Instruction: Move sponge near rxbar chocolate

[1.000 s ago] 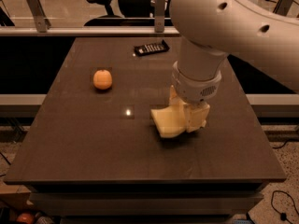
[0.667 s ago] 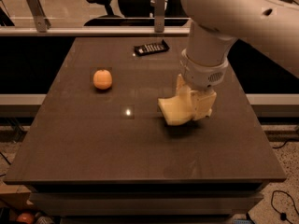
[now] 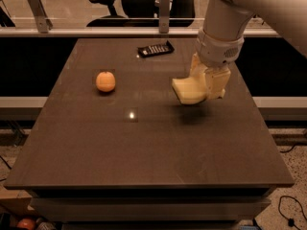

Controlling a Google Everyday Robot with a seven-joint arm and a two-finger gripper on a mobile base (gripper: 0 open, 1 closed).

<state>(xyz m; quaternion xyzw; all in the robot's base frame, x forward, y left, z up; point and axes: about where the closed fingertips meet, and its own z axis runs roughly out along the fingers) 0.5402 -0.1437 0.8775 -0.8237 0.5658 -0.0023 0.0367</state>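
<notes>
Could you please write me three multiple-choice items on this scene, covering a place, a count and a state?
1. Where on the table is the rxbar chocolate? A far edge; B front edge; C left front corner.
2. How many things rest on the table? A one; B two; C four.
3. The sponge is: A flat on the table; B held above it by the gripper; C on the wrapper.

Answers: 1 A, it lies by the far edge. 2 B, only it and the orange fruit. 3 B, gripper shut on it over the table's right half, shadow beneath.

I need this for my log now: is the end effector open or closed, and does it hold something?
The end effector is closed on the sponge, holding it lifted above the table, right of centre.
</notes>
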